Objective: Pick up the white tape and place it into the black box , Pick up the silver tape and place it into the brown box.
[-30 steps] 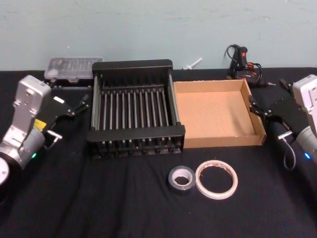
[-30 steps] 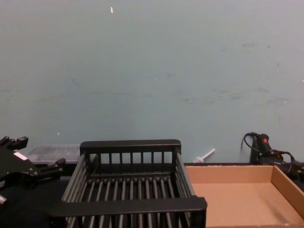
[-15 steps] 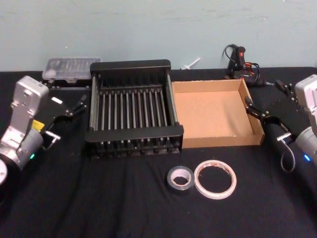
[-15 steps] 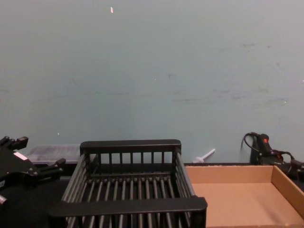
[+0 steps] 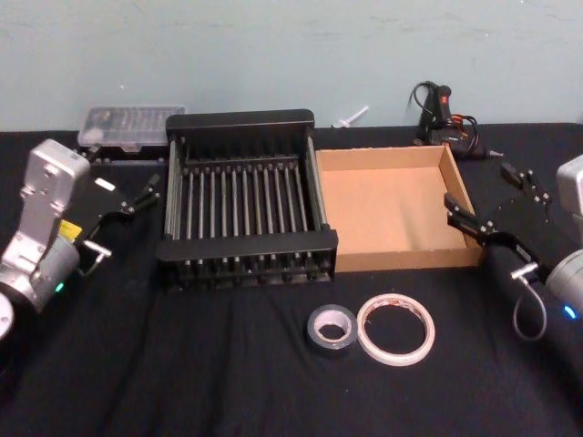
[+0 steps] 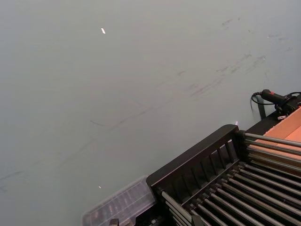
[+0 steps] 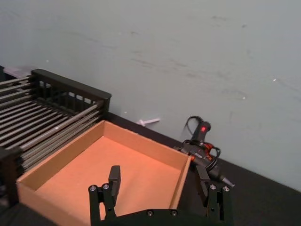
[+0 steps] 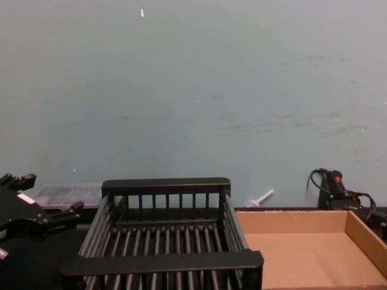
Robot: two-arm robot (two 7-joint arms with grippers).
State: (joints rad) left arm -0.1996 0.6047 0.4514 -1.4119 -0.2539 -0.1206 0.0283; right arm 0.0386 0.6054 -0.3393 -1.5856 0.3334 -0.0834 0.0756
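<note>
The white tape lies flat on the black cloth near the front, touching the smaller silver tape on its left. Behind them stand the black box and, to its right, the brown box, both with nothing in them. My left gripper hovers open to the left of the black box and holds nothing; it also shows as the left gripper low in the chest view. My right gripper is open and holds nothing beside the brown box's right wall. In its wrist view the right gripper faces the brown box.
A clear plastic case sits behind the black box at the left. A black tool with a red button and cables lies behind the brown box. A small white item rests against the wall.
My right arm has moved its still open gripper a little to the left and toward the front. The tapes, the boxes and the left arm have stayed put.
</note>
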